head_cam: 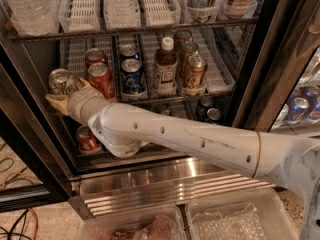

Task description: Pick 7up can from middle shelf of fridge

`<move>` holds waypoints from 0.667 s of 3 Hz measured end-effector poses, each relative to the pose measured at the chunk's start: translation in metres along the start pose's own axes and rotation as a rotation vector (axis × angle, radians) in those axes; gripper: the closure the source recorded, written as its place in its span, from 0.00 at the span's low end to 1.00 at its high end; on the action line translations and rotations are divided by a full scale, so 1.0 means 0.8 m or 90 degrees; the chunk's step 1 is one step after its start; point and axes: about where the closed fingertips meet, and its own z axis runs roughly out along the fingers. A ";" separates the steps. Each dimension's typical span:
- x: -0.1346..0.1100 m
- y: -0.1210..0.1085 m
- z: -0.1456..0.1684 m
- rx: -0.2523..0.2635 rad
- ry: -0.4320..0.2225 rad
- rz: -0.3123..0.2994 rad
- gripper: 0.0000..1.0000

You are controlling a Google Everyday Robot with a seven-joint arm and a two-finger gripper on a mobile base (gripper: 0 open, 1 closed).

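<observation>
As 7up can [61, 80] stands upright at far left of middle shelf [216, 78] in fridge [260, 59], 2 red cans [101, 79] are just right of it. Gripper [65, 100] sits against can's lower side; whether it clamps can, cannot tell. Arm [190, 139] reaches in from lower right.

the middle shelf [170, 98] is a dark wire rack lined with white slotted lane trays [216, 71]. standing on it, left to right: the 7up can [61, 81] at the left end, two red cans [101, 79] one behind the other, two blue cans [132, 77], a white-capped bottle [165, 66] and a file of brown cans [194, 70]. the gripper [65, 97] is at the shelf's left end, right by the 7up can.
</observation>
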 end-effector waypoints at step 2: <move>0.007 0.006 0.002 -0.012 0.010 0.005 0.85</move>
